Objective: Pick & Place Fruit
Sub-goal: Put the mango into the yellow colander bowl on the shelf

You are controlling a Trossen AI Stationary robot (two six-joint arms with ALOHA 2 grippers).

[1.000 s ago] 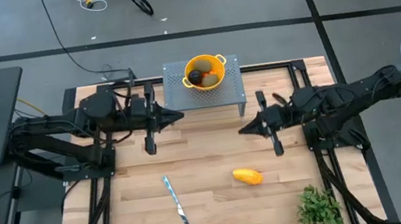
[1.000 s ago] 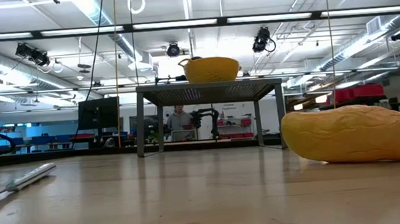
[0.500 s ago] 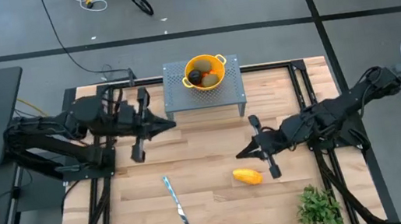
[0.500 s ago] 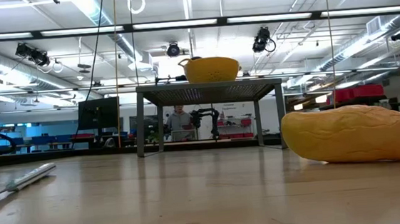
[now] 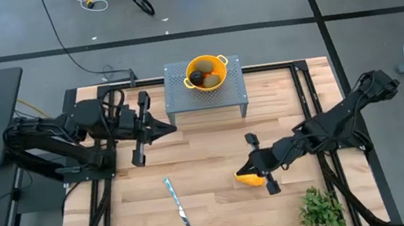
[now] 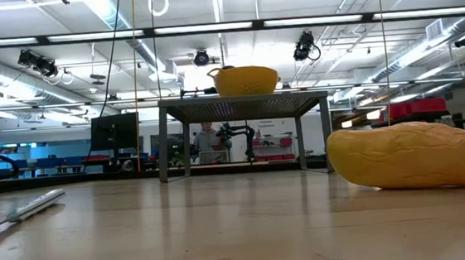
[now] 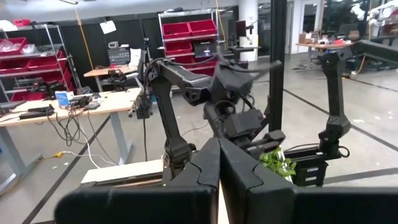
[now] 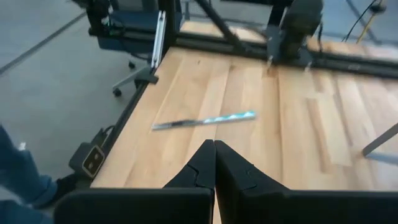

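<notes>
1. Right gripper (image 5: 248, 173) is seen in the high view with its fingers pressed together and nothing held, its tip well above the mango (image 5: 248, 179), at the near right of the table (image 5: 210, 167).
2. Left gripper (image 5: 173, 126) is likewise closed and empty, held high to the left of the metal stand (image 5: 235, 86) that carries the yellow bowl (image 5: 207, 73).
3. Other fruit is already seen in the bowl: one dark round piece, two olive-green ones, and a bit of orange-red.
4. The mango is judged to be the piece left to move. For a clean pick, the right fingers should be opened before descending, then placed astride the narrow width of the fruit near its middle, so that it is not rolled away.
5. The knife (image 5: 177, 203) lies well apart to the left and the plant (image 5: 323, 211) near the corner; neither need be touched.
6. No brand, label or writing can be read in any view.
</notes>
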